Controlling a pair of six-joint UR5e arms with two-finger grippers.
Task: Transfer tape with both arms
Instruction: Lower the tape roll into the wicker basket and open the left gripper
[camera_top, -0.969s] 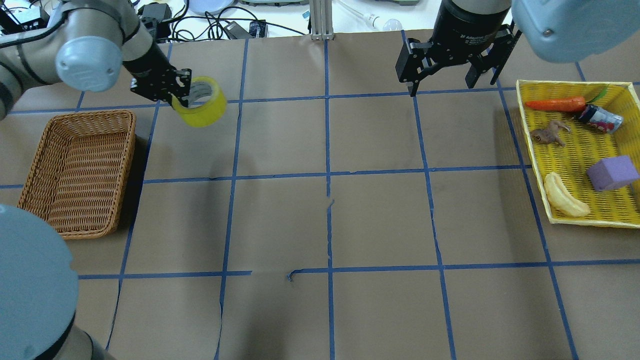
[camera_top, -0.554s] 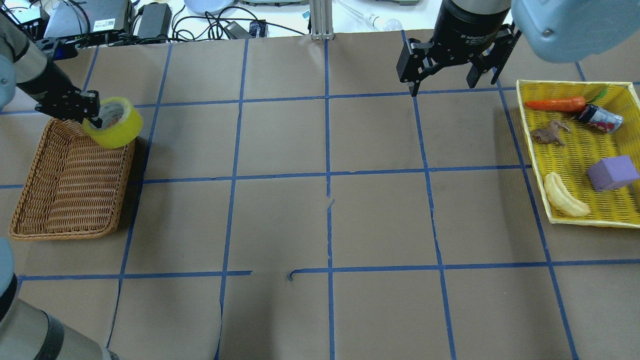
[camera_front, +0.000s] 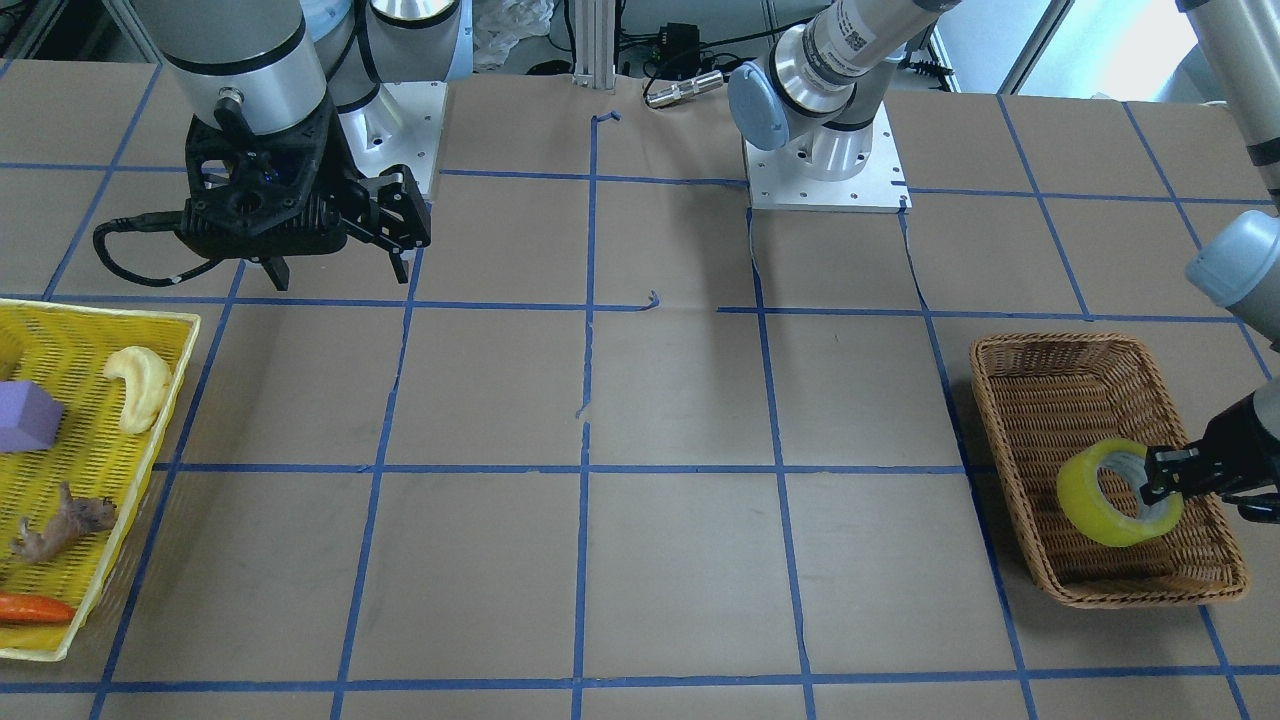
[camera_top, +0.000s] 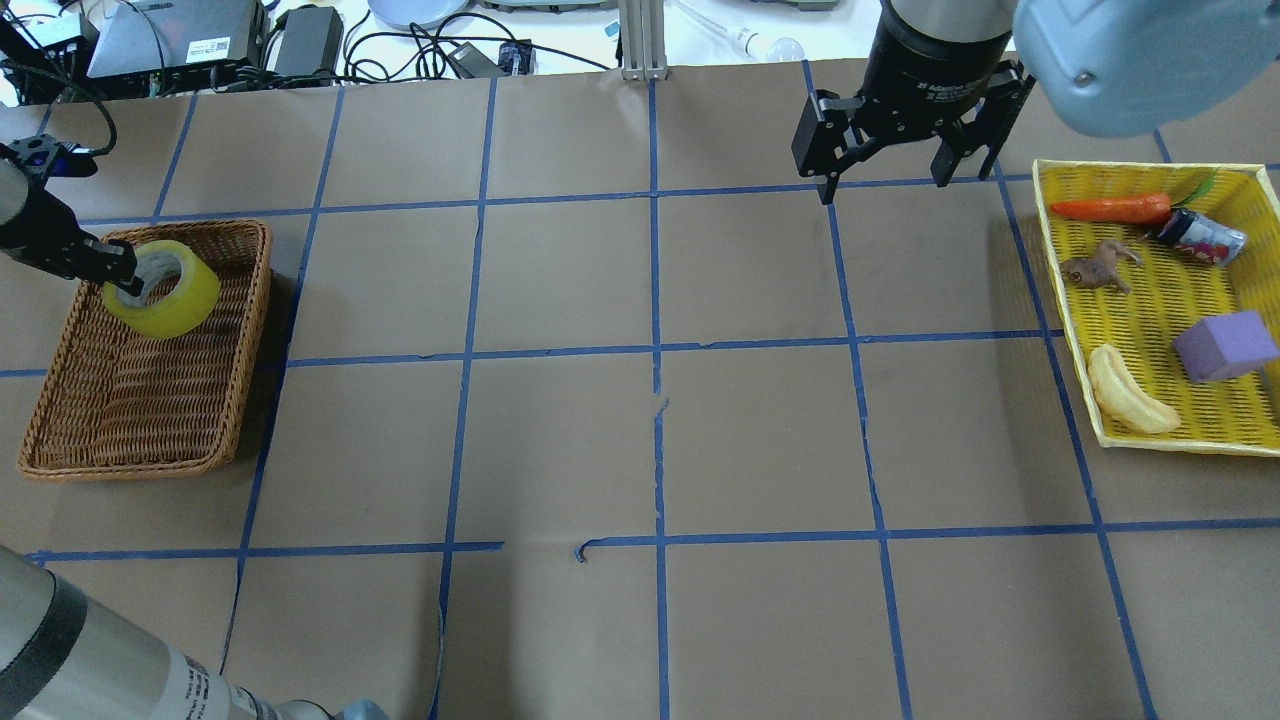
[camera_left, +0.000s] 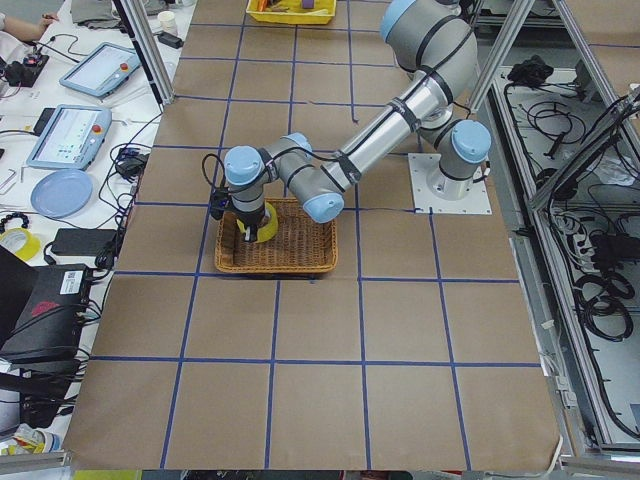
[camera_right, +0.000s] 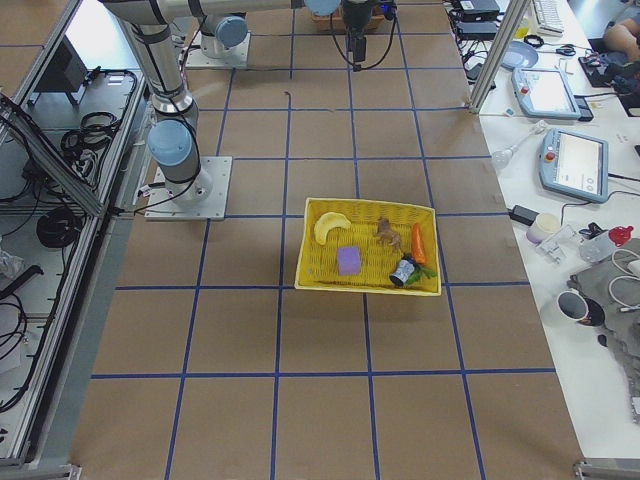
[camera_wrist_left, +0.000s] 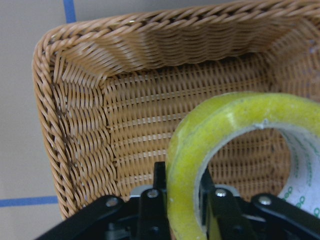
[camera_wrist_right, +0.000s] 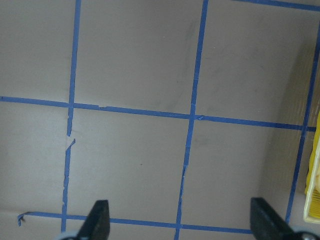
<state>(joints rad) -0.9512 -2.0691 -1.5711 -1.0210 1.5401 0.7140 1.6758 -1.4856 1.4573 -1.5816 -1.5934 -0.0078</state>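
The yellow tape roll (camera_top: 165, 292) with a white core hangs tilted inside the wicker basket (camera_top: 252, 330), at its far end. My left gripper (camera_top: 125, 280) is shut on the roll's wall, one finger through the core and one outside. The left wrist view shows the tape (camera_wrist_left: 225, 135) pinched between the fingers (camera_wrist_left: 161, 200) above the basket floor (camera_wrist_left: 130, 125). In the front-facing view the tape (camera_front: 1110, 495) and left gripper (camera_front: 1160, 480) are over the basket (camera_front: 1060, 340). I cannot tell if the roll touches the floor. My right gripper (camera_top: 882, 185) is open and empty, high over the far right of the table (camera_front: 340, 270).
A yellow mesh tray (camera_top: 1060, 290) at the right edge holds a carrot (camera_top: 1110, 209), a can (camera_top: 1200, 238), a toy animal (camera_top: 1098, 266), a purple block (camera_top: 1225, 345) and a pale banana piece (camera_top: 1128, 402). Blue tape lines grid the brown table. Cables and devices lie beyond the far edge.
My left arm has swung left with the tape, from over the table past the basket's corner to inside the basket. The right gripper has barely moved.
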